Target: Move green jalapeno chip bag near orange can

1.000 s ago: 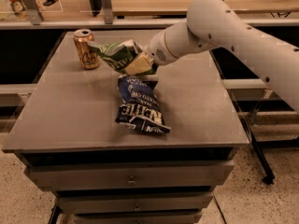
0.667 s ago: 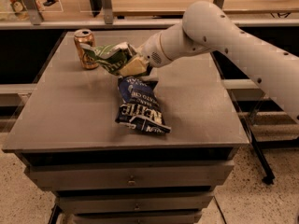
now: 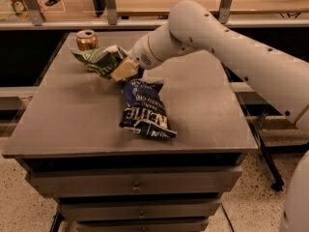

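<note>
The green jalapeno chip bag [image 3: 98,62] is seen as a crumpled green foil packet with white patches and darker folds, its upper edge bent into uneven peaks. It is found near the far left corner of the tabletop [image 3: 67,115], directly in front of the orange can [image 3: 87,38], whose lower part is covered by the bag. Whether bag and can touch cannot be told, nor whether the bag rests on the surface or is held just above it. The can stands upright close to the far edge, with its silver top and opening visible.

The bag's right end is gripped by the gripper [image 3: 119,68]. The pale tan fingers [image 3: 126,70] are closed tightly onto the foil, with only the crumpled material between them.

The white arm [image 3: 231,57] is extended from the right side across the far right corner of the tabletop. It slopes down and to the left from a large rounded elbow joint. The wrist segment is pointed towards the far left corner and is held low over the surface.

A dark blue bag [image 3: 145,111] with white lettering is laid flat near the middle of the tabletop, just in front of the gripper and apart from the can. Grey drawers [image 3: 133,185] are seen beneath the near edge.
</note>
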`<action>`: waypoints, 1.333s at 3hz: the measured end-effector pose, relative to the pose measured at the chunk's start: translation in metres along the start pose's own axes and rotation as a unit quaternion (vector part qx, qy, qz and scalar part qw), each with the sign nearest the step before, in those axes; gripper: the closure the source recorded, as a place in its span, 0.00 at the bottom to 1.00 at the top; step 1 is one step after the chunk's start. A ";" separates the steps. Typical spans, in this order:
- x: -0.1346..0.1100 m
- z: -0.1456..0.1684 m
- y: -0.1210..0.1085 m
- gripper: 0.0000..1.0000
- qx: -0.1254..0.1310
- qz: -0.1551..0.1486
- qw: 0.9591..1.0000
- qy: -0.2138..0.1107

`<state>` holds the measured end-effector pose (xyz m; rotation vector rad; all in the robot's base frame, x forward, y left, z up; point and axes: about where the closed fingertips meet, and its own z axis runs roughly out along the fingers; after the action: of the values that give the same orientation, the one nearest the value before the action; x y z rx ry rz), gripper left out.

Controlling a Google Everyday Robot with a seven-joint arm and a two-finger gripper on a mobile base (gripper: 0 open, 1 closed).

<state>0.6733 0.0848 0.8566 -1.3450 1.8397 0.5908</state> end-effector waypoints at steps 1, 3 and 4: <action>-0.008 0.016 0.001 1.00 0.000 0.010 1.000 -0.005; -0.021 0.042 0.006 1.00 -0.014 0.010 1.000 -0.019; -0.024 0.049 0.008 0.82 -0.016 0.007 1.000 -0.013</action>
<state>0.6848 0.1373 0.8457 -1.3395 1.8269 0.6448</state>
